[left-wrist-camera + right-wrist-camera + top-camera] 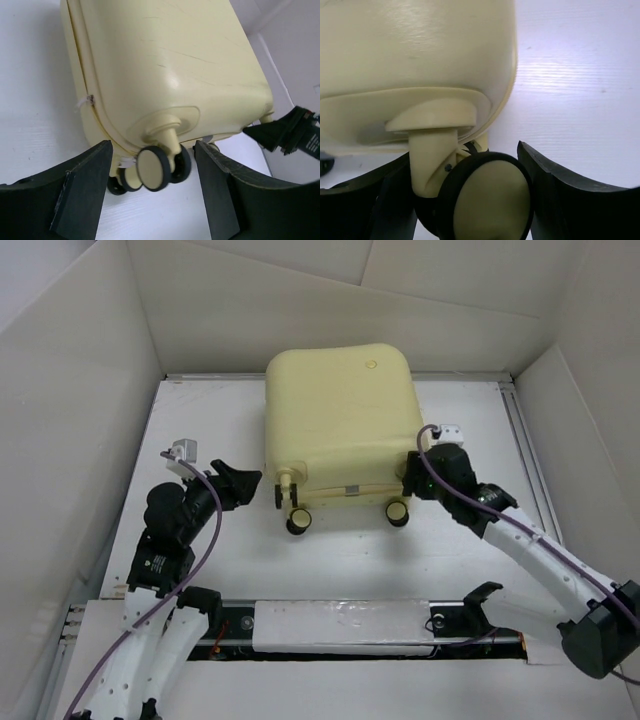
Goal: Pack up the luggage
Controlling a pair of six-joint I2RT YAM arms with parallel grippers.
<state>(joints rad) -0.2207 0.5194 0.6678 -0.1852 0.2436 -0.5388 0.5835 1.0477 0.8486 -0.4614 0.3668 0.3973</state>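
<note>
The luggage [340, 420] is a pale yellow hard-shell suitcase, lying closed and flat at the back middle of the white table, wheels toward me. My left gripper [243, 483] sits just left of its near left corner. In the left wrist view the luggage [175, 65] fills the top. My left gripper [152, 146] is open, and a cream-and-black caster [152, 167] lies ahead between the fingers, untouched. My right gripper [412, 475] is at the near right corner. In the right wrist view my right gripper [465, 154] straddles a caster wheel [490, 200] that fills the gap, its rim against the right finger [545, 195].
White walls [70, 390] box in the table on the left, back and right. A metal rail [530, 460] runs along the right side. A white padded strip [340, 625] and a black slot lie along the near edge between the arm bases.
</note>
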